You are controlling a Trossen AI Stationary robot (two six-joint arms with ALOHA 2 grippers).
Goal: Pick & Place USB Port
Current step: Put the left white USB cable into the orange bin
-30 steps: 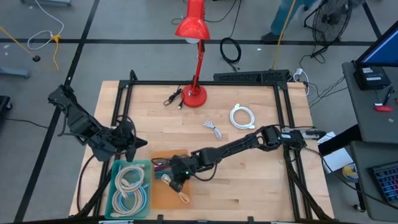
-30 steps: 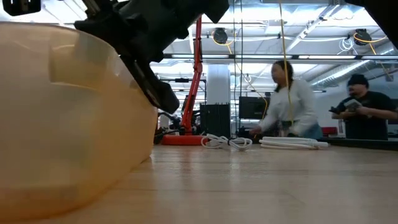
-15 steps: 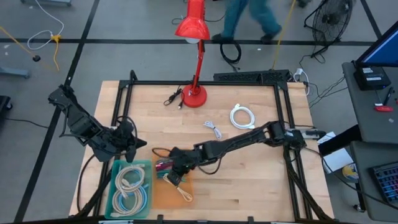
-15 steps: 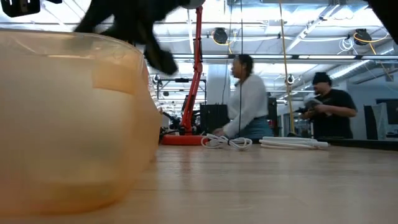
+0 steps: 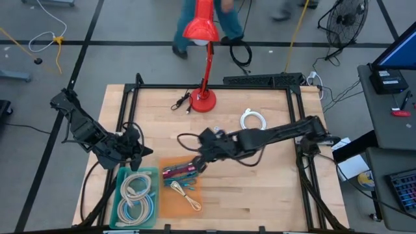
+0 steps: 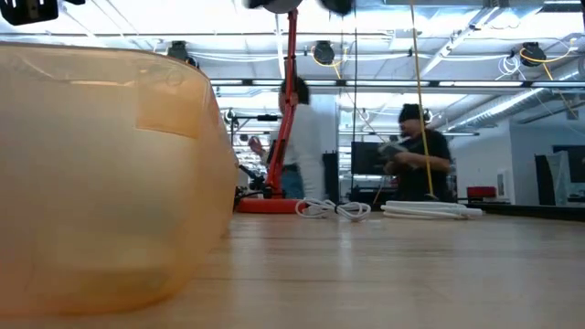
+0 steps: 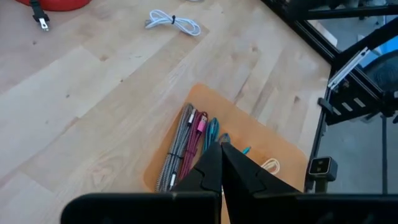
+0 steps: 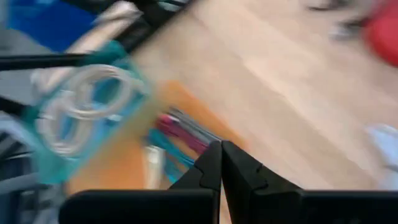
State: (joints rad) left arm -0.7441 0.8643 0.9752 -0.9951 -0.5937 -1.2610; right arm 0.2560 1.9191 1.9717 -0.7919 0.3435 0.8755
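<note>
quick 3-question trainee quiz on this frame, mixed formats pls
1. True or false: the right tool is shut and empty.
2. The white coiled cables in the front left corner lie in which tray?
A. orange tray
B. teal tray
C. neither
3. Fill in: the red desk lamp stands at the table's ____ edge.

Key
1. True; nothing shows between its closed fingers in the right wrist view.
2. B
3. far

The left tool waits, shut, beside the teal tray.
</note>
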